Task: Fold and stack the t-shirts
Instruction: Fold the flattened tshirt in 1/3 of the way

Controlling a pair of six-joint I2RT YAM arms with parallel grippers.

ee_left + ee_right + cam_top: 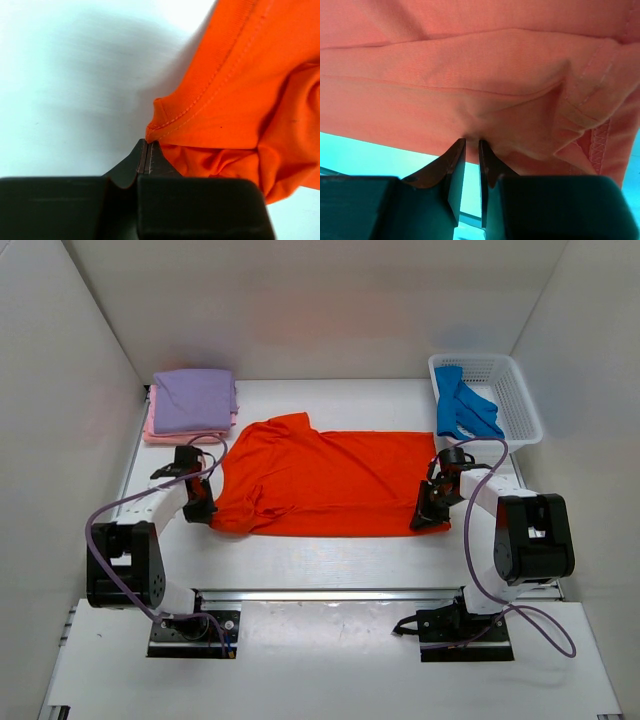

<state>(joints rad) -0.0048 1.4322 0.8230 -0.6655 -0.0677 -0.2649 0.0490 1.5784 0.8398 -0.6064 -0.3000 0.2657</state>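
Observation:
The orange-red t-shirt [330, 480] lies spread flat mid-table, collar to the left and hem to the right. My left gripper [203, 508] is at its near-left sleeve. In the left wrist view the jaws [147, 142] are pressed together, with the stitched sleeve hem [210, 85] drawn to a point at their tips. My right gripper [430, 515] is at the near-right hem corner. Its jaws [472, 141] stand nearly together, and the orange cloth [470, 75] puckers between the tips.
A folded lavender tee [195, 400] sits on a pink one [160, 432] at the back left. A white mesh basket [512, 380] at the back right holds a blue tee [462, 408]. White walls enclose the table on three sides.

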